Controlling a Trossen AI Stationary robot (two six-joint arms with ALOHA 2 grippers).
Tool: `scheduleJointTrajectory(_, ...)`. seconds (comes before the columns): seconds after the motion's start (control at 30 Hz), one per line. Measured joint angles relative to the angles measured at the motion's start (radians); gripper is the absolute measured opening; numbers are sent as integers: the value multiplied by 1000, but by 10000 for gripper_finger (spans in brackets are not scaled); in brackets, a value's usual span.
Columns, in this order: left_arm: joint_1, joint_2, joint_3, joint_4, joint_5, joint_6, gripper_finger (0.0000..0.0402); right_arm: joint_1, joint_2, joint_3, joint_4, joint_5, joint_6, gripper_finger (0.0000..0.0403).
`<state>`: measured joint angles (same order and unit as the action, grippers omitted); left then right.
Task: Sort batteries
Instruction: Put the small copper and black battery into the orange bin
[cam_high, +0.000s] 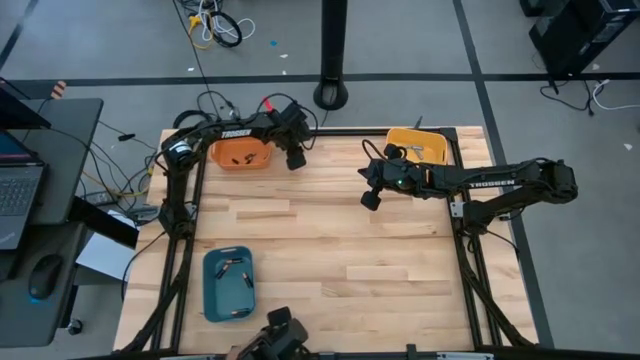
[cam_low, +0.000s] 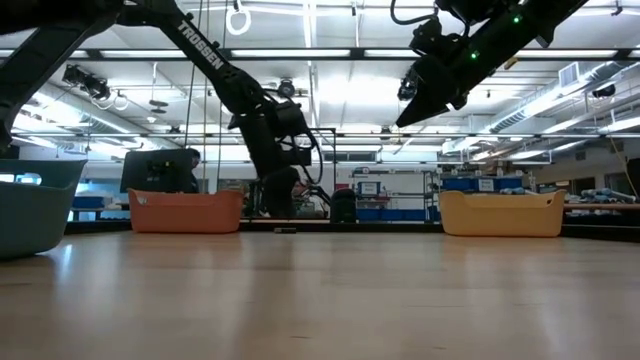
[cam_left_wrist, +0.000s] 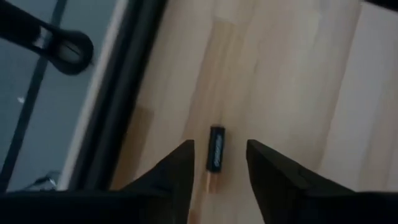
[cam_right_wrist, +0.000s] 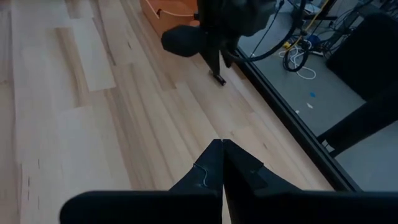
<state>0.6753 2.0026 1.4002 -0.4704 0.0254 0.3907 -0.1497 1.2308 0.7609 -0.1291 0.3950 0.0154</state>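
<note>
Left wrist view: one battery (cam_left_wrist: 215, 149) between two parted fingers (cam_left_wrist: 180, 171).

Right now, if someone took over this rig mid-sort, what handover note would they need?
Left hand: open, low by the orange tray, fingers astride one battery lying on the wood, not gripped.
Right hand: shut, empty, raised near the yellow tray.
Done: some batteries lie in the blue tray and the orange tray.
Left: grasp and bin this battery; no other loose ones visible.
</note>
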Motion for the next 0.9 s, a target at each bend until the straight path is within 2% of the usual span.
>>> scheduleJointTrajectory(0.13,8,15,0,39,16,-1,166,0,0,0,0,0,0,12)
scheduleJointTrajectory(0.4,42,82,3,26,46,-25,167,4,0,0,-2,-6,0,12)
scheduleJointTrajectory(0.63,46,91,4,18,76,-25,167,5,0,0,-2,-6,0,12)
scheduleJointTrajectory(0.9,37,94,4,-7,68,-4,124,5,0,0,-3,-6,0,12)
